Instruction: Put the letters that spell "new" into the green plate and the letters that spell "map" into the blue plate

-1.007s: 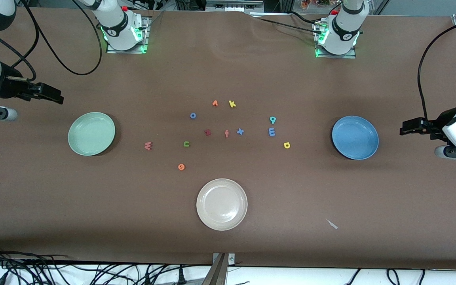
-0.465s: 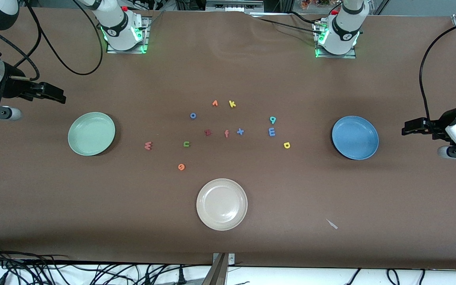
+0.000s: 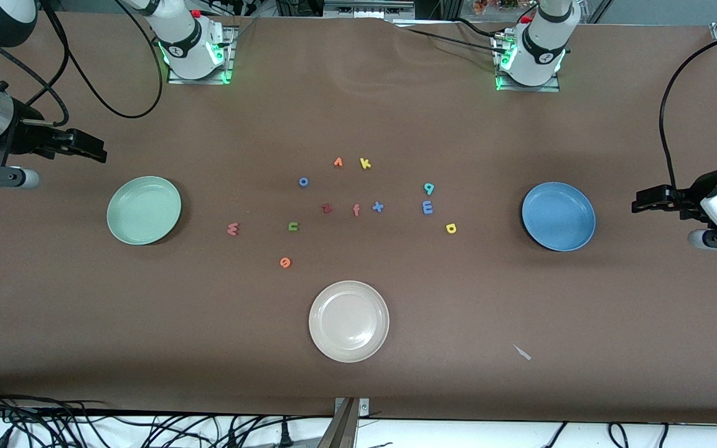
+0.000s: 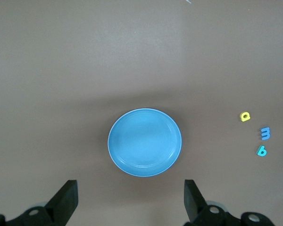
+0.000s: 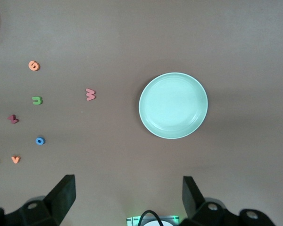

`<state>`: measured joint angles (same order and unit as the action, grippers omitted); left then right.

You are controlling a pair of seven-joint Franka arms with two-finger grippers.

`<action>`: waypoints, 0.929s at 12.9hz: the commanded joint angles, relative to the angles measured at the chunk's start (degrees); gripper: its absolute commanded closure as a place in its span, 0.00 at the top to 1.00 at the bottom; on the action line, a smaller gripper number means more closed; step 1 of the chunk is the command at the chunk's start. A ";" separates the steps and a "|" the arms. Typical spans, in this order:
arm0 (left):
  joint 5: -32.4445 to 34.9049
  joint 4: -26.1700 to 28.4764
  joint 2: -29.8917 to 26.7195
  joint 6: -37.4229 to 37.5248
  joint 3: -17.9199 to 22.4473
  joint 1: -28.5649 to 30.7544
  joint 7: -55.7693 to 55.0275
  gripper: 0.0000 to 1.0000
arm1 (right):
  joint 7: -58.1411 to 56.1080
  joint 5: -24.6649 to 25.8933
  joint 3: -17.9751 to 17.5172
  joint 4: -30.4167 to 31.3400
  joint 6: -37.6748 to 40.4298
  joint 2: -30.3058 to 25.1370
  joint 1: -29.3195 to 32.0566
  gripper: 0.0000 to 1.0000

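Observation:
The green plate (image 3: pixel 144 210) (image 5: pixel 173 105) lies empty at the right arm's end of the table, the blue plate (image 3: pixel 558 216) (image 4: pixel 145 142) empty at the left arm's end. Between them lie the red-pink w (image 3: pixel 233 229) (image 5: pixel 90 94), green n (image 3: pixel 293 226) (image 5: pixel 37 100) and orange e (image 3: pixel 285 262) (image 5: pixel 34 65). Closer to the blue plate are the blue m (image 3: pixel 427 207) (image 4: pixel 265 133), yellow a (image 3: pixel 451 228) (image 4: pixel 245 116) and teal p (image 3: pixel 429 188) (image 4: pixel 262 151). My right gripper (image 3: pixel 97 154) (image 5: pixel 127 197) hangs open over bare table beside the green plate. My left gripper (image 3: pixel 637 205) (image 4: pixel 130 202) hangs open beside the blue plate.
A cream-white plate (image 3: pixel 348 321) sits nearer the front camera. Other letters lie mid-table: blue o (image 3: pixel 303 182), dark red z (image 3: pixel 327 208), salmon f (image 3: pixel 356 210), blue x (image 3: pixel 378 206), orange v (image 3: pixel 338 162), yellow k (image 3: pixel 365 163). A small white scrap (image 3: pixel 522 352) lies near the table's front edge.
The right gripper has drifted slightly toward the table's middle, and the left gripper has shifted a little outward. No letter or plate has moved.

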<state>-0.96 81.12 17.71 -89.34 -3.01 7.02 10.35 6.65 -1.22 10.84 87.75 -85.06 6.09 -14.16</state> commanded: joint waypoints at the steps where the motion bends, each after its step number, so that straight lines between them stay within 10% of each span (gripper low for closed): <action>1: 0.17 0.71 -0.92 -0.48 -0.16 0.19 0.37 0.99 | 0.03 1.66 -0.30 0.05 -1.16 -0.03 -1.22 1.00; 12: 0.17 0.71 -0.92 -0.48 -0.25 0.10 0.10 0.99 | -0.50 1.66 -0.38 0.14 -2.13 0.42 -1.57 1.00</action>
<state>-0.96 81.12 17.71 -89.35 -3.06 7.02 10.35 6.60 -0.47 10.51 87.79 -86.72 6.61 -15.40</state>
